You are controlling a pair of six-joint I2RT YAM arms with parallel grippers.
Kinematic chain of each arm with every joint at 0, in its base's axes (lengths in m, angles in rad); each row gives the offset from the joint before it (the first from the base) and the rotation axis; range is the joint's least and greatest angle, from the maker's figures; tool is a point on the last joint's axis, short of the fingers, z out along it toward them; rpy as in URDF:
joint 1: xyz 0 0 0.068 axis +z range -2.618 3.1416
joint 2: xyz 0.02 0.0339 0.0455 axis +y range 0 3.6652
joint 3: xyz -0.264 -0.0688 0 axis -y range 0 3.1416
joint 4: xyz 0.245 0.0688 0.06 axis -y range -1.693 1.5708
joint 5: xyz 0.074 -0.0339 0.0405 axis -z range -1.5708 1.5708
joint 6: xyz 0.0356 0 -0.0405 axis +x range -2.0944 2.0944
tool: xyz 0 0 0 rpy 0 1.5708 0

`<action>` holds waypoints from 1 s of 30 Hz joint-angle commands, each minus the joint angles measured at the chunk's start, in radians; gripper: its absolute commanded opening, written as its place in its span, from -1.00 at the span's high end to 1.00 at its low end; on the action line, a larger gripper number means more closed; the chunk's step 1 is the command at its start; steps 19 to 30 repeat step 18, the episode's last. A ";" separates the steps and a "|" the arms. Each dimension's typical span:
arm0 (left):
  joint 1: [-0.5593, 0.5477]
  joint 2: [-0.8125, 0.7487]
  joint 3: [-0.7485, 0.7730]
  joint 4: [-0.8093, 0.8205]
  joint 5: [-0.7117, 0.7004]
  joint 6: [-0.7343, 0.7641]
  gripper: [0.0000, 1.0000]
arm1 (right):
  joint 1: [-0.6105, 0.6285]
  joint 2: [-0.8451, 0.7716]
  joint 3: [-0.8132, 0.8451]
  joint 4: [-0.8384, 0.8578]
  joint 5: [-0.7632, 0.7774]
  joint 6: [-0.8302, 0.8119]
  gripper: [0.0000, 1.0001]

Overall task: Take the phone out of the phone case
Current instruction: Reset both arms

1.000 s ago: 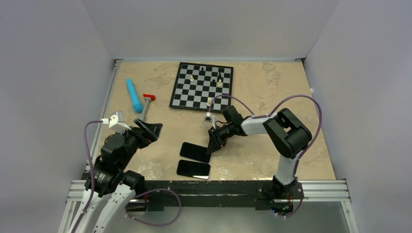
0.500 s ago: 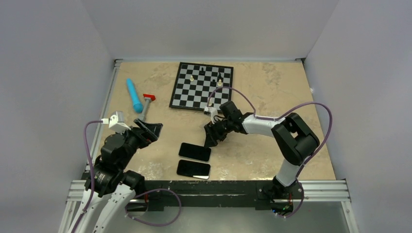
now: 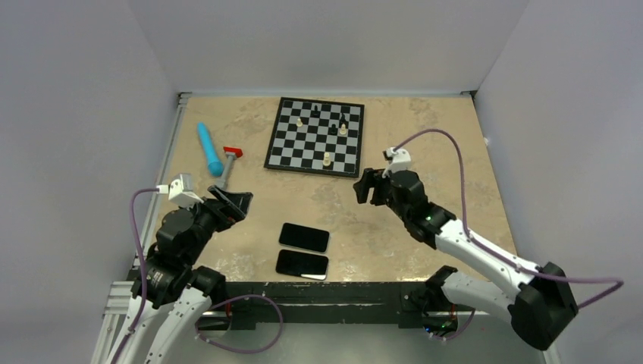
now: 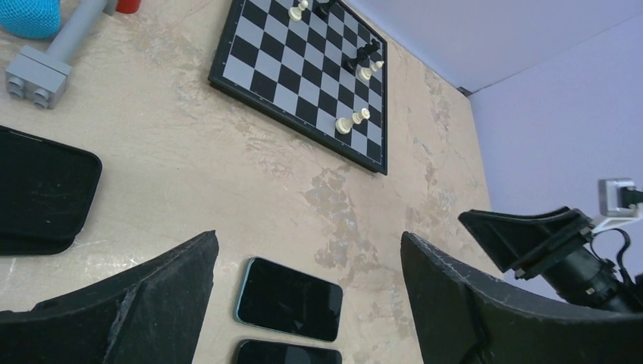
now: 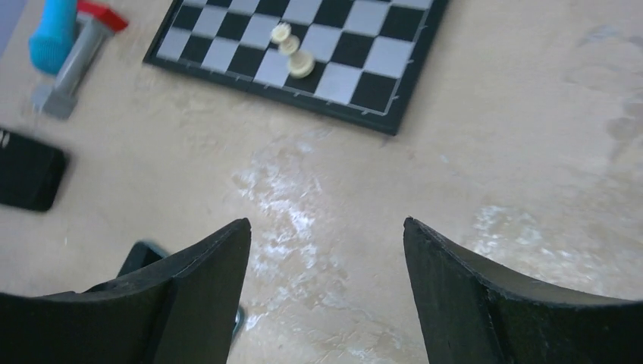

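Two flat black slabs lie side by side near the table's front middle. The far one [image 3: 304, 237] is a phone with a teal rim, also in the left wrist view [image 4: 288, 299]. The near one [image 3: 302, 264] is black and glossy; I cannot tell whether it is a phone or a case. A third black rounded slab [image 4: 45, 189], perhaps a case, lies by my left gripper and shows in the right wrist view [image 5: 26, 171]. My left gripper [image 3: 236, 202] is open and empty, left of the slabs. My right gripper [image 3: 364, 186] is open and empty, raised to the right of them.
A chessboard [image 3: 315, 136] with a few pieces lies at the back middle. A blue cylinder [image 3: 210, 149] and a grey brick tool with a red end [image 3: 227, 167] lie at the back left. Grey walls stand on three sides.
My right gripper has pulled back from the far phone's right end, moving right and up. The left arm and both slabs have not moved.
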 commanded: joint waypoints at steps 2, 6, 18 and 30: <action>-0.001 0.002 0.054 0.030 -0.025 0.067 -0.85 | 0.000 -0.180 -0.085 0.055 0.349 0.119 -0.58; -0.001 -0.012 0.053 0.036 -0.046 0.088 -0.85 | -0.001 -0.361 -0.113 0.059 0.404 0.054 -0.62; -0.001 -0.023 0.056 0.051 -0.058 0.111 -0.85 | 0.000 -0.714 -0.168 0.024 0.541 0.008 -0.77; -0.001 -0.023 0.056 0.051 -0.058 0.111 -0.85 | 0.000 -0.714 -0.168 0.024 0.541 0.008 -0.77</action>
